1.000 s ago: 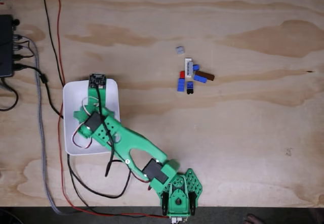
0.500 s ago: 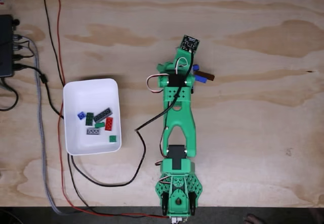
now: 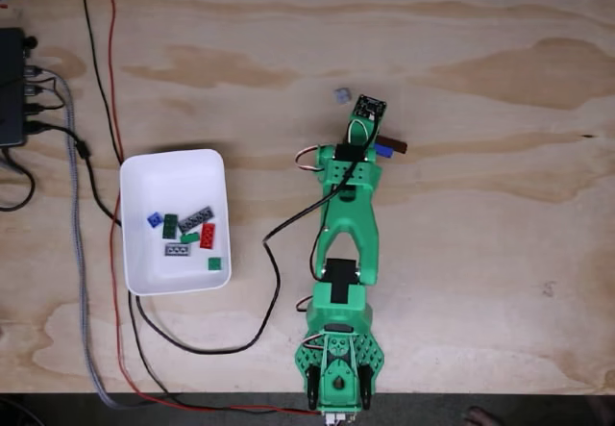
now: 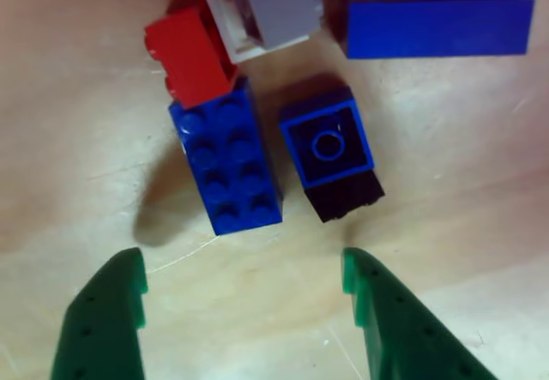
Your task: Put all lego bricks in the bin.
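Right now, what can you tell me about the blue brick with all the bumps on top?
The blue brick is a glossy plastic block with two rows of four round studs on top. In the close view it lies flat on the wooden table, studs up, slightly slanted. Its far end touches a red brick, and a small dark blue brick sits beside it across a narrow gap. The open gripper hangs just short of it, not touching.

The arm (image 3: pixel 346 219) is bright green printed plastic — black servo blocks at its joints, black, white and red cables.
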Controlling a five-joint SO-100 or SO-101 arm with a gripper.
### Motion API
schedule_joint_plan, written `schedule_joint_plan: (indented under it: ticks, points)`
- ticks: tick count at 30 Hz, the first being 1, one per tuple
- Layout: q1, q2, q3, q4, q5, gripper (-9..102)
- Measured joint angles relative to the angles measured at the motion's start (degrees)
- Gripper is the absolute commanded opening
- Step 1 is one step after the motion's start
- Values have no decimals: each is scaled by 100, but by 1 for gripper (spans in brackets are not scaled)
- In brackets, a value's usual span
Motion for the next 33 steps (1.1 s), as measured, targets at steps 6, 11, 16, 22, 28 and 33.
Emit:
schedule_joint_plan:
  ticks: [6,11,16,22,28,33]
  points:
    - [-62,-123,-18,-290,-62,19]
    - [-70,-193,-53,-563,-158,16]
    - [-70,-202,-62,-879,-334,4]
    - [-167,141,492,-1248,-343,0]
    - [-1266,2276,958,44,1055,0]
    - [-3199,3331,-1195,2030,2575,0]
